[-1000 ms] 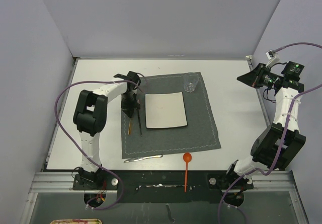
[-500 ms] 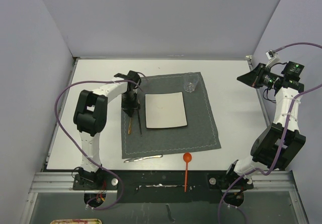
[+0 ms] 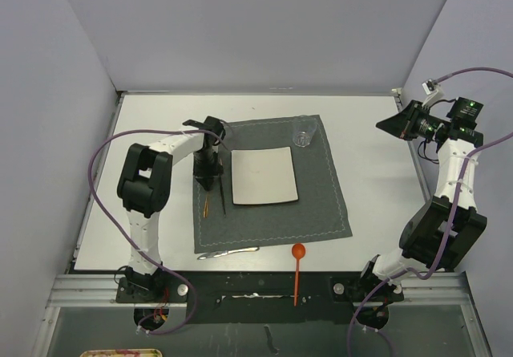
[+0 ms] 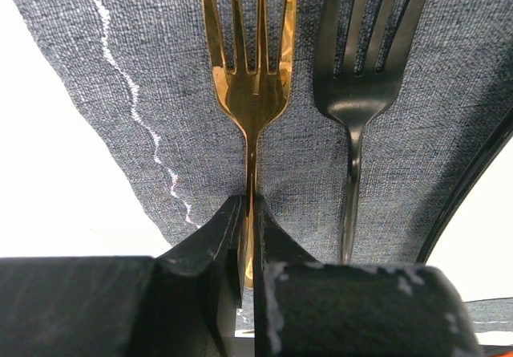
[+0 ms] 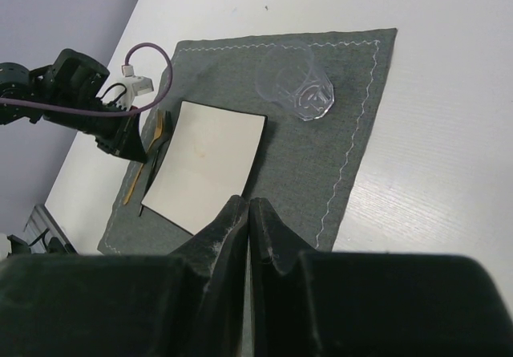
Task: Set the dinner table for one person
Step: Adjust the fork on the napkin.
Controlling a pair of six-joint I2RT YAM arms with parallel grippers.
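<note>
Note that the dinner table [image 3: 377, 180] spans the whole work area, with the grey placemat [image 3: 321, 204] laid near its centre. Already in position on the placemat are:

- the square plate [image 3: 263, 176], in the middle
- the clear glass [image 3: 304, 131], near the far right corner
- the black fork [image 4: 361, 76], just left of the plate

The left gripper [image 4: 250, 212] is clamped tight on the handle of the gold fork [image 4: 250, 92]. That fork lies low against the placemat, parallel to the black fork and on its outer side. Treat this placement as unfinished until you release it.

The right gripper [image 5: 248, 212] is fully closed, holds nothing, and hangs raised over the table's right side.

Two items appear to remain unplaced: the silver knife [image 3: 228, 252], at the placemat's near edge, and the orange spoon [image 3: 297, 270], off the placemat at the near table edge.
</note>
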